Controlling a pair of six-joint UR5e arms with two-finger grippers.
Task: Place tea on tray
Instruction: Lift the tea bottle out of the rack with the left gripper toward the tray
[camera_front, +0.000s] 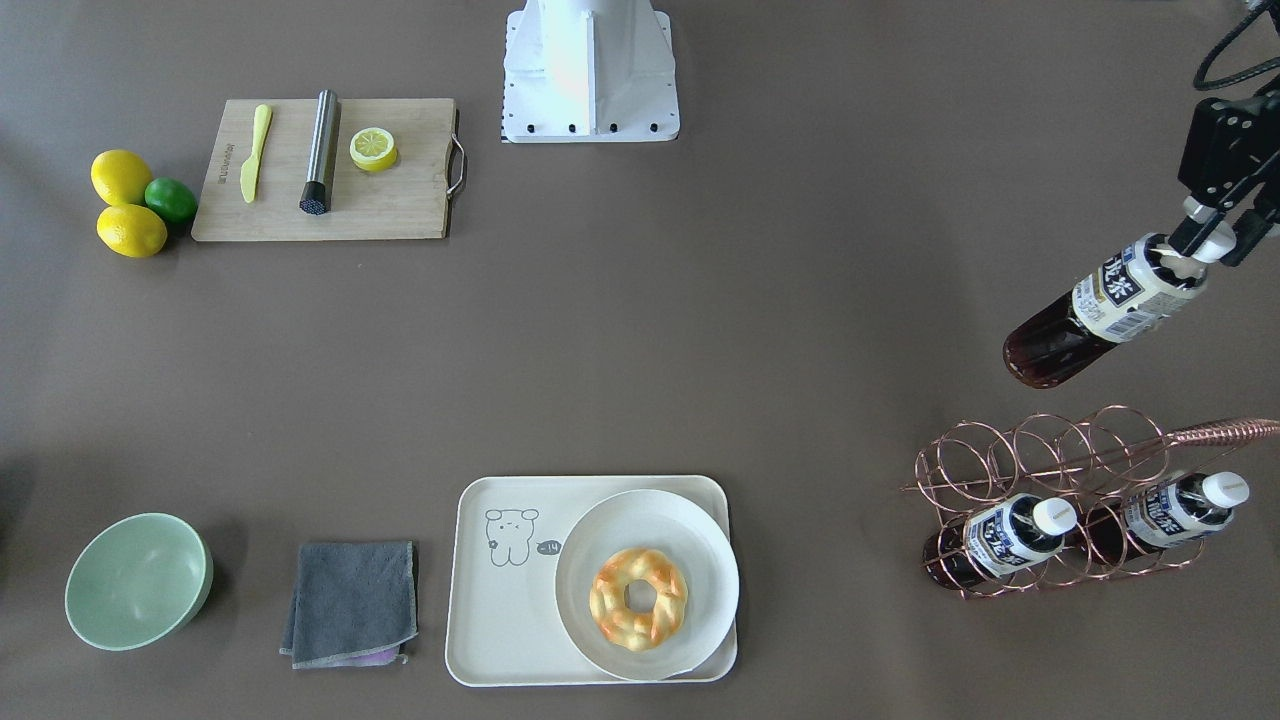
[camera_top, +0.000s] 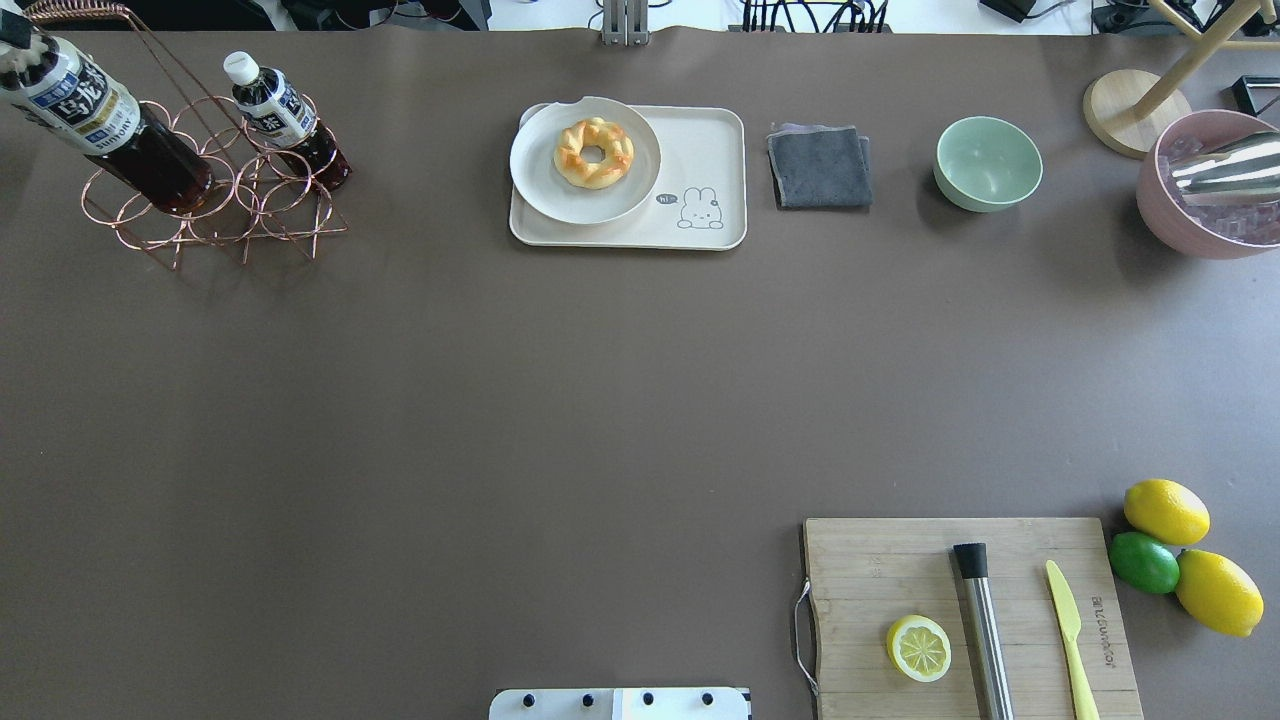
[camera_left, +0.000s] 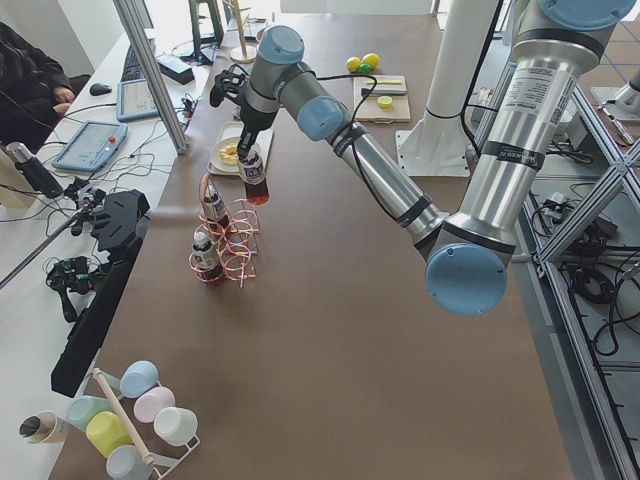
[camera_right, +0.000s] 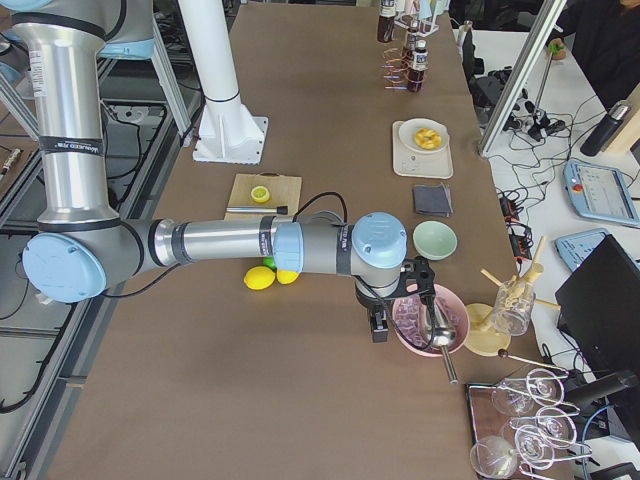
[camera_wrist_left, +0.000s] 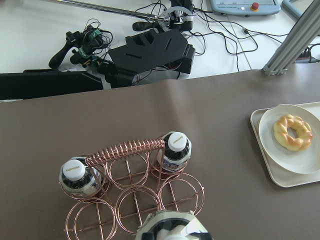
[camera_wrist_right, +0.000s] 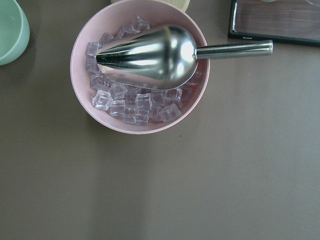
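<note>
My left gripper is shut on the white cap of the tea, a bottle of dark brown drink with a white-and-blue label. It hangs tilted in the air above a copper wire rack. It also shows in the overhead view and the left view. The cream tray with the cartoon animal lies far to the side and also shows in the overhead view. My right gripper hangs next to a pink ice bowl; it is open.
Two lookalike bottles stay in the rack. A round plate with a doughnut covers half the tray. A grey cloth, a green bowl, a cutting board and lemons lie around.
</note>
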